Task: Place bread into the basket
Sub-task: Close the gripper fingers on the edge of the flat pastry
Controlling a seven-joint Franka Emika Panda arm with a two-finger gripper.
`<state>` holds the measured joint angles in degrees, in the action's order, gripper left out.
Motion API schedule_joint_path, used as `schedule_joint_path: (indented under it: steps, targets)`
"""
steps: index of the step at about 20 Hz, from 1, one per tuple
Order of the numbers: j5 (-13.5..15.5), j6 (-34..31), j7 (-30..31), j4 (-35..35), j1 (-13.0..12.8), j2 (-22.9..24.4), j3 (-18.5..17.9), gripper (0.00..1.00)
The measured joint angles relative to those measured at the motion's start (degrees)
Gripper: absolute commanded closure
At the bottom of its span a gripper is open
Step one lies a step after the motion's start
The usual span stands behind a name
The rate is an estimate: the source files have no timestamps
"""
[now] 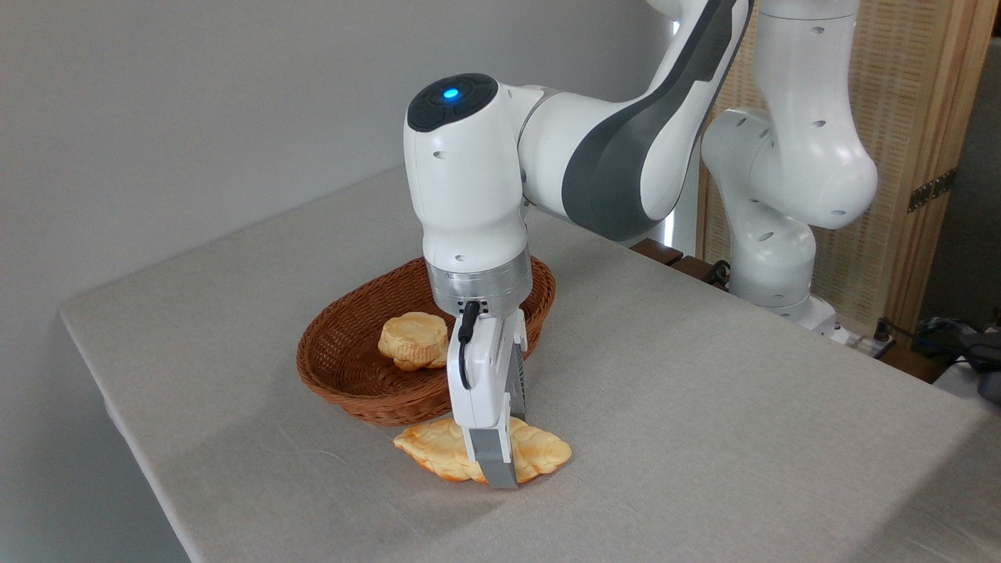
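Bread: a long, flat loaf, golden-orange with pale patches, lobed along its edge and tapering to a point at its left end. It lies flat on the table, directly under the gripper and reaching out to either side of it.

Gripper: pointing straight down over the middle of the loaf. One grey finger shows at the near edge of the bread, its tip down at the cloth. The other finger is only partly covered by the hand, and the jaws are open, not closed on the loaf, merely straddling it.

Basket: oval, reddish-brown wicker, just behind and left of the gripper, its near rim close to the far edge of the loaf. Inside, left of the gripper body, sits a small round pale bun; the remaining floor is bare.

Clearances: left of the gripper, a short stretch of cloth before the table's edge. In front, open cloth to the near edge. Right, wide bare tabletop.
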<state>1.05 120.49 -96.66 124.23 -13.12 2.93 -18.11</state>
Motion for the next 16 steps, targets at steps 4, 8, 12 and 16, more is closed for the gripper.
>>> schedule_joint_path:
  steps: [4, 8, 12, 16]
  targets:
    - [0.00, 0.00, -0.02, 0.00, 0.00, -0.01, 0.05, 0.60]
    - [0.00, 0.00, -0.02, 0.00, 0.00, -0.01, 0.06, 0.60]
    - [0.00, 0.00, -0.02, 0.00, 0.00, -0.01, 0.07, 0.60]
    - [0.00, 0.00, -0.02, 0.00, 0.00, 0.00, 0.07, 0.60]
